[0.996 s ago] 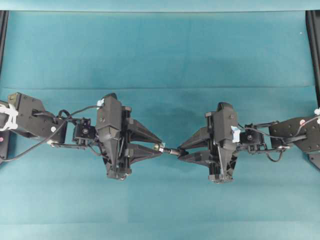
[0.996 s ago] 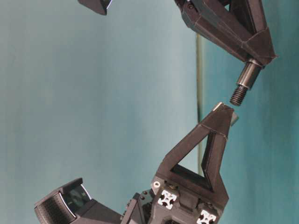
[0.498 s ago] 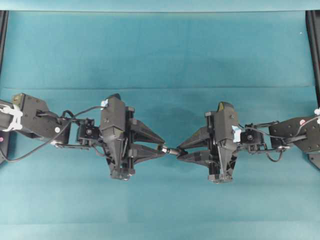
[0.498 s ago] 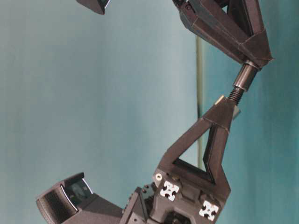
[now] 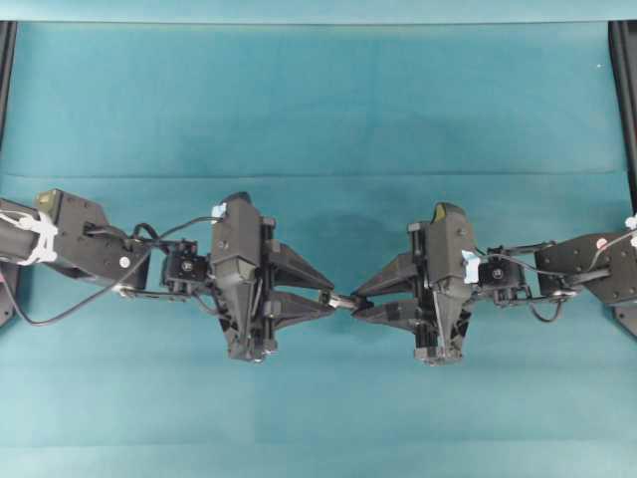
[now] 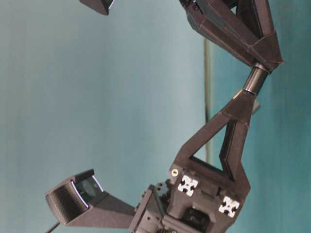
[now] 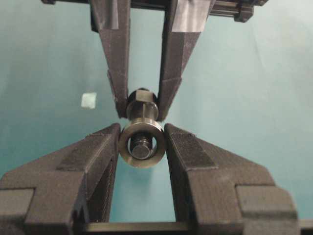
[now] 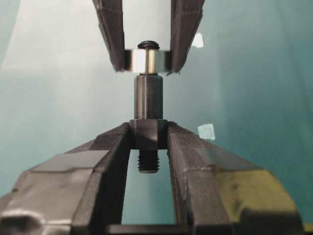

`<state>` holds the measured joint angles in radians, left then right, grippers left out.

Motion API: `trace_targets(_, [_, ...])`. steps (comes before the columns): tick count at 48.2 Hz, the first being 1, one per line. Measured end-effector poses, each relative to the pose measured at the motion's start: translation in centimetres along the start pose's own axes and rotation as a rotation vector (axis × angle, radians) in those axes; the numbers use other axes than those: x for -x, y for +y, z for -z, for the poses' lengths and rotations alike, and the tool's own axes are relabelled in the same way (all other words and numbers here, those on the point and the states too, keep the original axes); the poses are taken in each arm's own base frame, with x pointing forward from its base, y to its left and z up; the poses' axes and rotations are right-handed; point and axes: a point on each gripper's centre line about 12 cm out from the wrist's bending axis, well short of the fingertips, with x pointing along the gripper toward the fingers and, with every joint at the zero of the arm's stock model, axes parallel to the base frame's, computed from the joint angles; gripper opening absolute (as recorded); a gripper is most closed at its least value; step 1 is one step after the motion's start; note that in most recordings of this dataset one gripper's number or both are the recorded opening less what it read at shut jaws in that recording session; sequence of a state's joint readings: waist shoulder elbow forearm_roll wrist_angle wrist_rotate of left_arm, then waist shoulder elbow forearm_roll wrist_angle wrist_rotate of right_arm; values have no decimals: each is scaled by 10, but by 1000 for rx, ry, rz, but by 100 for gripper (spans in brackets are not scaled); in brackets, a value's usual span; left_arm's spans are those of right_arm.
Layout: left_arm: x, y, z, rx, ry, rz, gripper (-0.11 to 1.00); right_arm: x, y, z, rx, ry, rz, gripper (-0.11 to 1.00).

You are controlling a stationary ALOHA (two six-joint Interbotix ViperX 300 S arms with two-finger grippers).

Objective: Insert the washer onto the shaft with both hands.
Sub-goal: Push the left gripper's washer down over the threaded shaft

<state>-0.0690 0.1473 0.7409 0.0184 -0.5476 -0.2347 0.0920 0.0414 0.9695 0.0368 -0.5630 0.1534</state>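
Observation:
My left gripper [image 5: 325,297] is shut on the washer [image 7: 142,163], a silvery ring held edge-on between its fingertips. My right gripper [image 5: 356,299] is shut on the hex band of the dark shaft [image 8: 148,98]. The two grippers face each other tip to tip above the teal cloth. The shaft's threaded tip [image 7: 141,148] pokes through the washer's hole. In the right wrist view the washer [image 8: 146,61] sits round the shaft's far end, with thread showing beyond it. In the table-level view the shaft [image 6: 255,80] bridges both grippers' tips.
Pale tape scraps lie on the teal cloth [image 7: 88,100] [image 8: 206,131] below the grippers. Black frame rails run along the left and right table edges [image 5: 624,90]. The cloth has a fold line across the middle [image 5: 318,175].
My left gripper has moved right toward the right gripper. The gap between washer and shaft has closed, and the washer now sits over the shaft's threaded tip. The right gripper has stayed still.

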Motion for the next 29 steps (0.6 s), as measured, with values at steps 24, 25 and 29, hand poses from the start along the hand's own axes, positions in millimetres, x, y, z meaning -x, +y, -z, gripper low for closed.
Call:
trace_targets(24, [-9,-1,-1,0,11,-1,36,0,1,0,3,1,-4,0])
trace_targets(25, [-9,0,-1,0,14,-3,36,0,1,1,0,2,-2,0])
trace_targets(29, [-9,-1,0,0,21,-3,36,0,0,1,1,2,-1,0])
